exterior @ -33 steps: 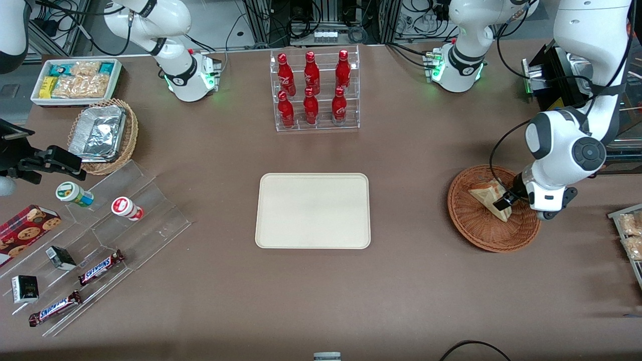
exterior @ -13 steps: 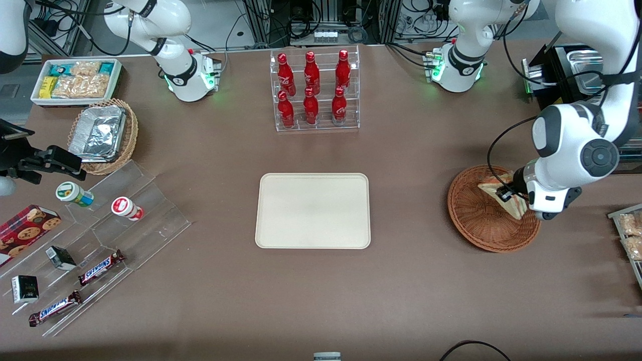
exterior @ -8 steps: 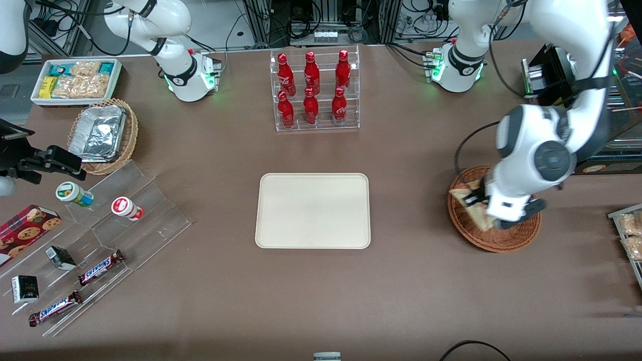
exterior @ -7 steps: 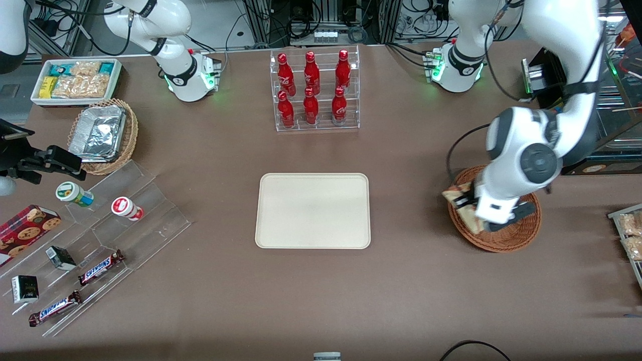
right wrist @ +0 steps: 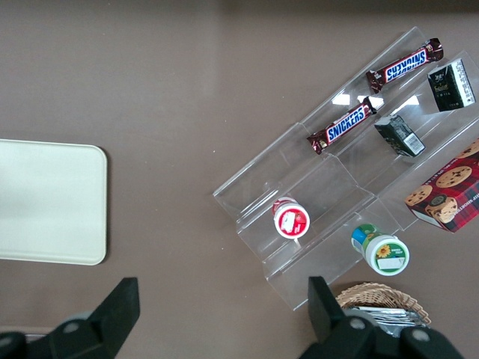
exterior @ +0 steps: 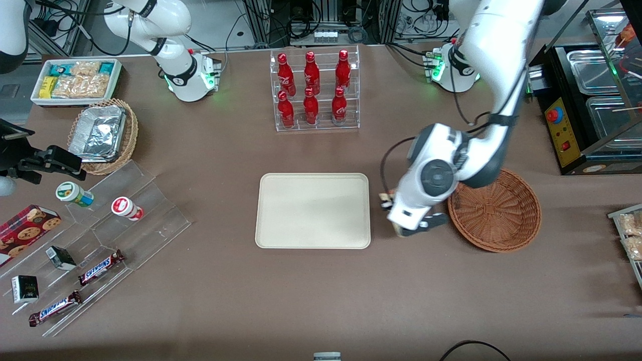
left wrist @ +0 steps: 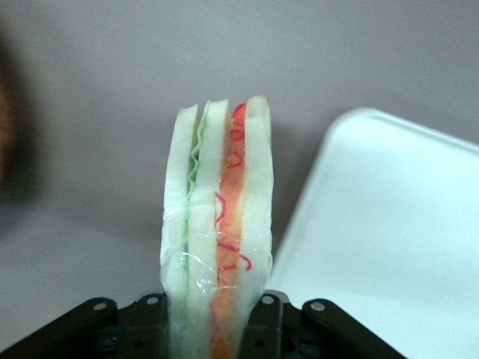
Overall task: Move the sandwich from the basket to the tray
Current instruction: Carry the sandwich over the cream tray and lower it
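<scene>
On the brown table (exterior: pixel 311 291) you have your gripper (left wrist: pixel 213 329) raised between the tray (exterior: pixel 312 210) and the basket (exterior: pixel 496 215), just beside the tray's short edge. Its fingers (left wrist: pixel 262 325) are clamped on the sandwich (left wrist: pixel 217 224), which stands on edge with its filling layers showing, clear of the basket.
</scene>
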